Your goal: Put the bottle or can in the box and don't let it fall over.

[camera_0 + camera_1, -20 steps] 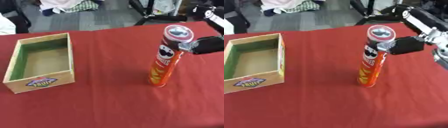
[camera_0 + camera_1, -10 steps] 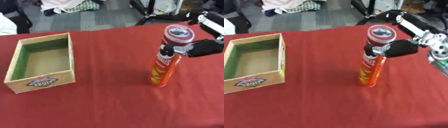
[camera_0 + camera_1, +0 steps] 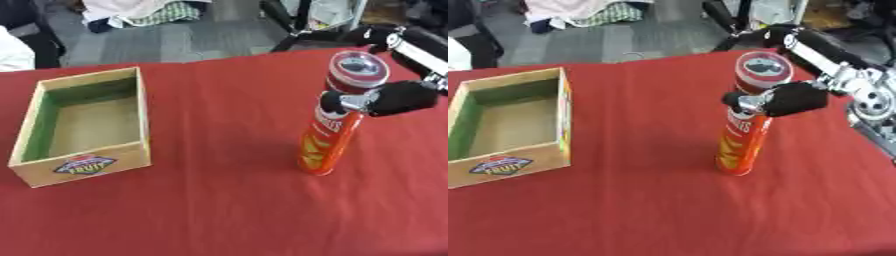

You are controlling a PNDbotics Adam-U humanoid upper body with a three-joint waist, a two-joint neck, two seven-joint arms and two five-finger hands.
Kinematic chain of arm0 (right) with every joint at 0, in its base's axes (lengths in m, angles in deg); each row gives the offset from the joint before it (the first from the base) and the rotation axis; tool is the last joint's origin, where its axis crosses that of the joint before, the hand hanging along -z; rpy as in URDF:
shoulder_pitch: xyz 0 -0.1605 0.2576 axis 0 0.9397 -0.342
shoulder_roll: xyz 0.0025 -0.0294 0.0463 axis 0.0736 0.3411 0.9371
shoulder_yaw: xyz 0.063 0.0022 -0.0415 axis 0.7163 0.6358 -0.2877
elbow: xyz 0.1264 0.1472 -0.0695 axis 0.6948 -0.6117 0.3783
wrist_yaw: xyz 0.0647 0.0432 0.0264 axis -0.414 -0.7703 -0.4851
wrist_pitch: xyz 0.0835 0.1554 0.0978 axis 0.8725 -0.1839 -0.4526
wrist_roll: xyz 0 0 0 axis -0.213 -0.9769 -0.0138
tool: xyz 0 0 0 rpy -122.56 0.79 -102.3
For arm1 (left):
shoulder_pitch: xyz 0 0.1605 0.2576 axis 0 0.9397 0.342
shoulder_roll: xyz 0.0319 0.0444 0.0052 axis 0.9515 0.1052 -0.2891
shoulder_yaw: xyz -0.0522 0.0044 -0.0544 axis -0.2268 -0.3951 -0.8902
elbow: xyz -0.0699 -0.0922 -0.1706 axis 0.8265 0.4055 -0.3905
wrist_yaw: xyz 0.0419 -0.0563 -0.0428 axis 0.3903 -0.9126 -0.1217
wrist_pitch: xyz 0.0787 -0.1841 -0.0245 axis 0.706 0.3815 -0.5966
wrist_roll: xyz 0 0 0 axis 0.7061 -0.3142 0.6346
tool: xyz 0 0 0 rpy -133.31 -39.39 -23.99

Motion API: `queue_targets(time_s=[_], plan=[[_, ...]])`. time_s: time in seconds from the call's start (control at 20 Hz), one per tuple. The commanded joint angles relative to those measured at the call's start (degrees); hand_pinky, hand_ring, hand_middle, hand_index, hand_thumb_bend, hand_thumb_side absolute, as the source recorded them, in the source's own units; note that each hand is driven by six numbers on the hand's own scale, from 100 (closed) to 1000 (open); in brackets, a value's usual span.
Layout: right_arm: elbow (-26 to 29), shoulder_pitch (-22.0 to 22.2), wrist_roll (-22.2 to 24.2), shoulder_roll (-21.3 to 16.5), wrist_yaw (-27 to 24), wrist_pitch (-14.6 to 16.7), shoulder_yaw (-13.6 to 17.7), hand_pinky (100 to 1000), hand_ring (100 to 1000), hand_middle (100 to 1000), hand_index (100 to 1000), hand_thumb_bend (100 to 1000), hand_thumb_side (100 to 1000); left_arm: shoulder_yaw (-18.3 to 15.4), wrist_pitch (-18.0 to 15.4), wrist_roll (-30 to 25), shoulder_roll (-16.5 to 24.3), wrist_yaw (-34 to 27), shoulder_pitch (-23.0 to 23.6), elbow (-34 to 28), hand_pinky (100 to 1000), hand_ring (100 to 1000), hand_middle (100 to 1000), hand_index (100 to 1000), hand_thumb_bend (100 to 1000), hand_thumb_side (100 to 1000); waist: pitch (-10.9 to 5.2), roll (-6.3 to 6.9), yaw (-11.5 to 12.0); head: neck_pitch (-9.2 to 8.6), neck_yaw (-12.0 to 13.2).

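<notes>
A tall orange can stands on the red surface, right of centre, upright. Its base rests on the cloth and its lid, red-rimmed with a dark print, faces up toward the camera.

The right robot hand comes in from the right side and meets the can just below the lid. A black, thick part of it lies against the can's right side, and a dark fingertip with a silver joint shows at the can's front, so the hand appears curled round the upper part of the can. How far the fingers wrap behind it is hidden. The arm runs back from the hand toward the upper right, black with silver joints.

The box sits well apart from the can, on the left side of the surface. It is a shallow wooden box, open at the top, with green inner walls and a bare floor. A coloured label is on its near wall, which faces the camera. Nothing lies inside it.

The left robot hand shows in neither view.

Beyond the far edge of the surface is a grey floor with cloth heaped on it.
</notes>
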Motion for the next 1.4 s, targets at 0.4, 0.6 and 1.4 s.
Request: queue_targets(time_s=[0.4, 0.6, 1.4], plan=[[-1.3, -1.86, 1.51, -0.62, 0.59, 0.45, -0.47, 882, 910, 887, 904, 524, 517, -0.38, -0.21, 0.04, 1.02, -0.03, -0.63, -1.14, 912, 837, 789, 754, 560, 749, -0.16, 0.21, 0.33, -1.05, -0.53], [-1.81, -2.14, 1.92, -0.42, 0.54, 0.55, -0.85, 881, 909, 886, 903, 522, 518, -0.42, -0.23, 0.07, 0.95, -0.05, -0.61, -1.14, 912, 837, 789, 754, 560, 749, -0.09, 0.24, 0.42, -1.09, -0.61], [-4.07, -3.02, 2.5, 0.7, 0.3, 1.48, -1.78, 795, 886, 872, 884, 493, 454, -0.53, -0.27, 0.32, 0.72, -0.04, -0.63, -1.22, 912, 837, 787, 751, 559, 748, 0.13, 0.4, 0.51, -1.16, -0.64]])
